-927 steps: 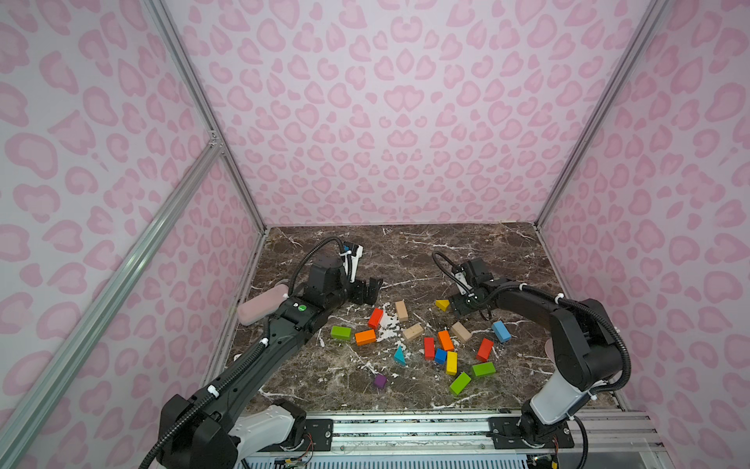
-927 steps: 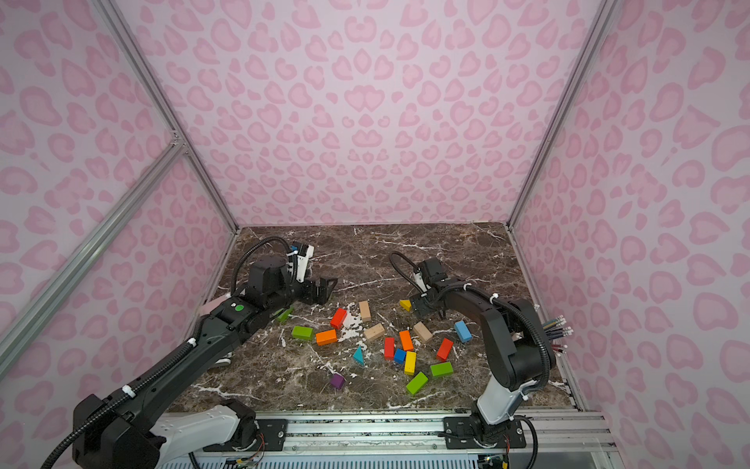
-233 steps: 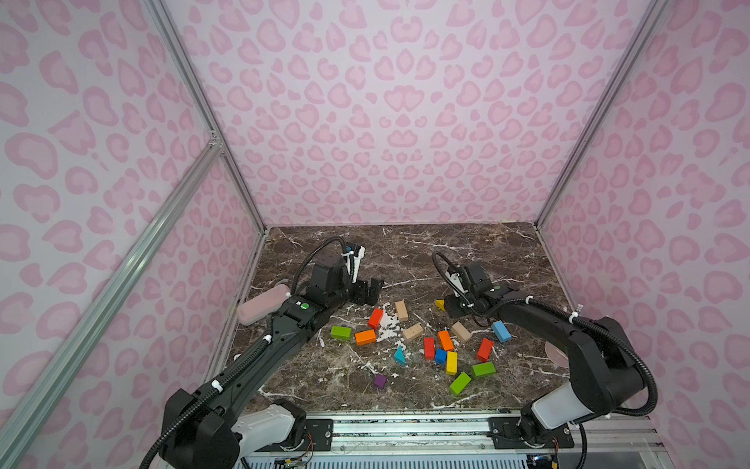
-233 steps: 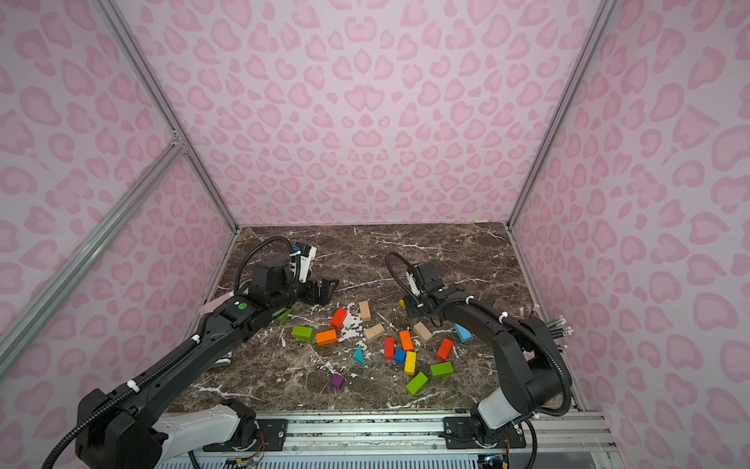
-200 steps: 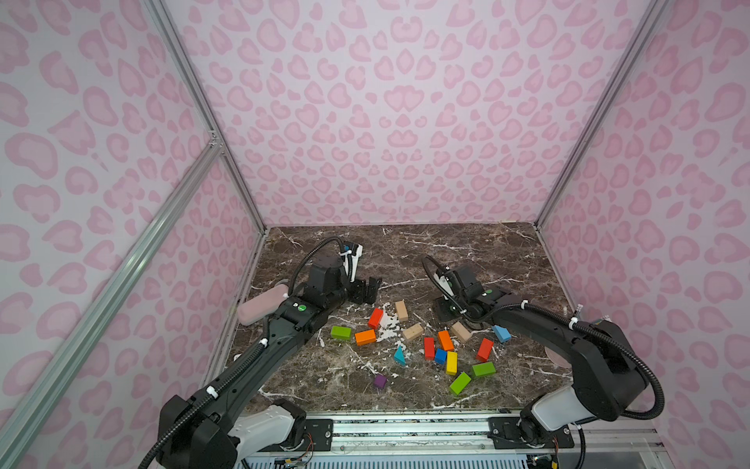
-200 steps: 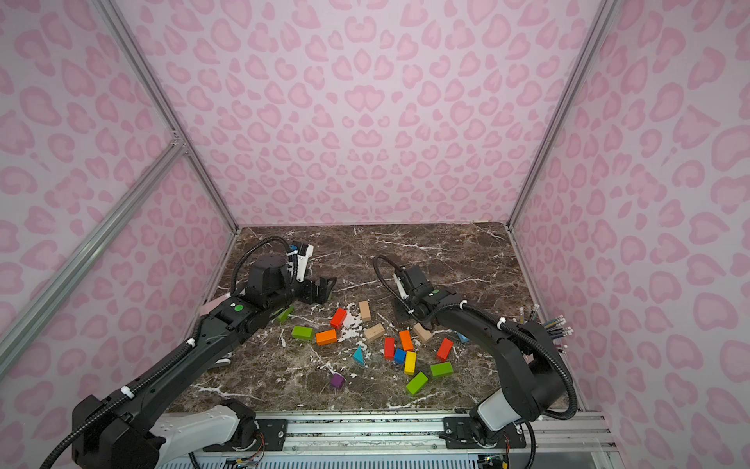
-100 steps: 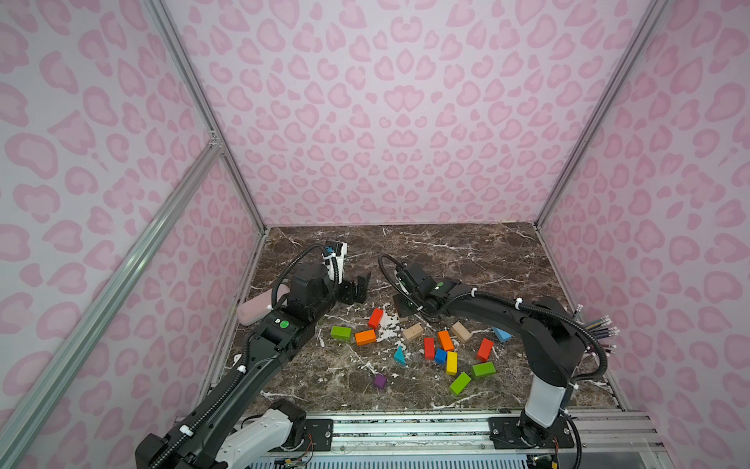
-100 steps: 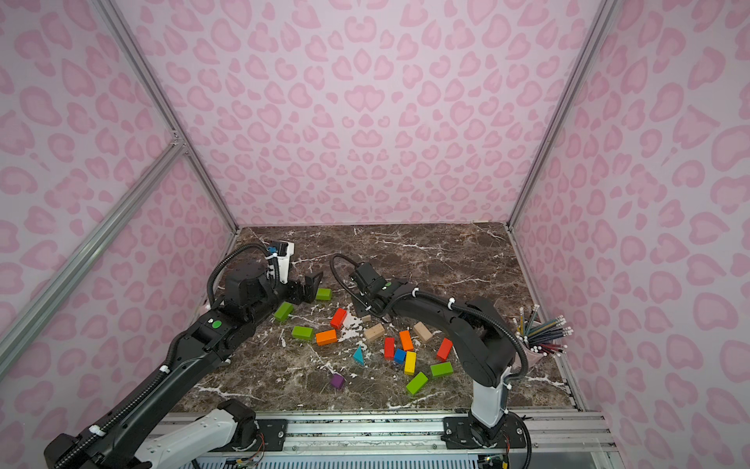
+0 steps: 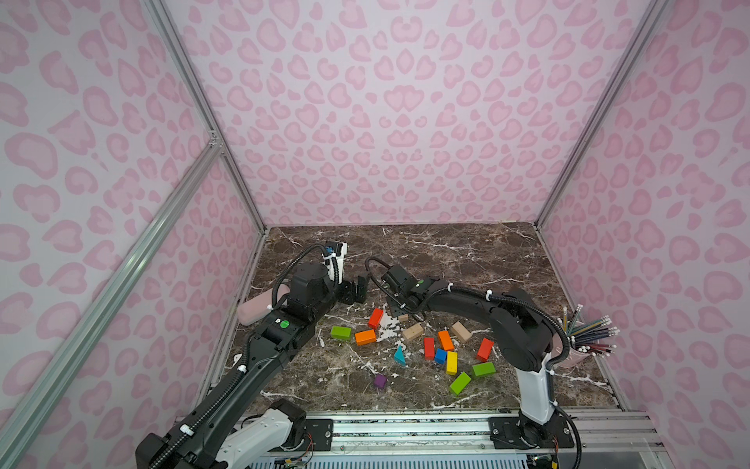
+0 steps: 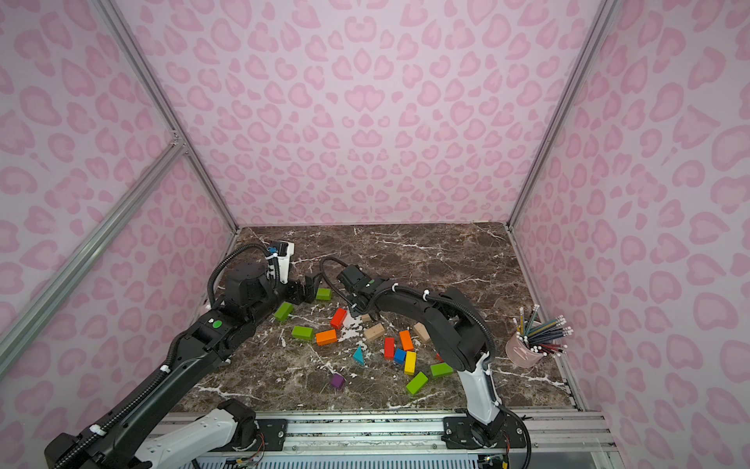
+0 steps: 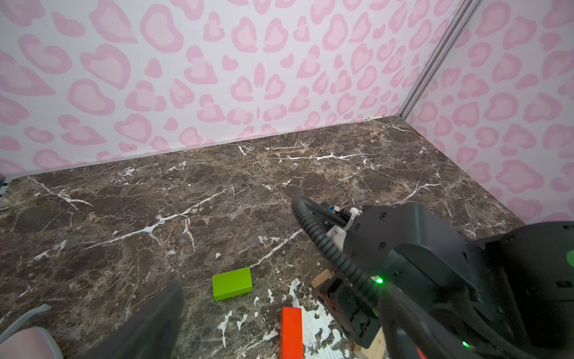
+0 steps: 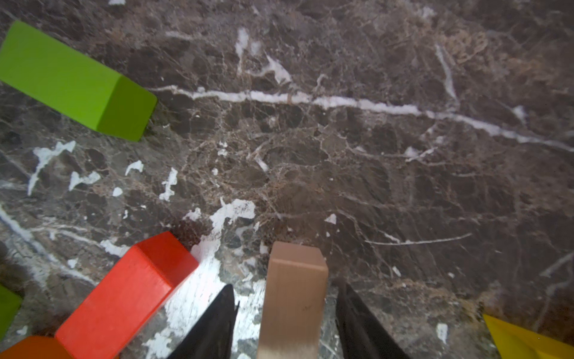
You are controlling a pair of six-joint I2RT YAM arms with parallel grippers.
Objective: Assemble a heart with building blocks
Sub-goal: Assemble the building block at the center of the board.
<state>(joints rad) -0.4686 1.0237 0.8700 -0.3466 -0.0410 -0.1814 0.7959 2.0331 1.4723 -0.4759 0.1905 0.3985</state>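
risk: right jaws apart, straddling plain wood block (image 12: 295,295) on table (image 12: 372,155), gaps both sides; we fear uneven closing twists it into red block (image 12: 130,289) just beside. left jaws wide apart, empty, close by: arms could clash.

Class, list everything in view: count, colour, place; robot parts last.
Green bricks: 5, green, scattered
Red bricks: 3, red, centre
Plain bricks: 3, wood, centre
Orange bricks: 2, orange, centre
Yellow brick: 1, yellow, centre
Yellow wedge: 1, yellow, centre
Blue cube: 1, blue, centre
Teal wedge: 1, teal, centre
Purple cube: 1, purple, front
Pouch: 1, pink, left wall
Pencil cup: 1, pink, right
Left claw: 1, black, open
Right claw: 1, black, astride plain brick
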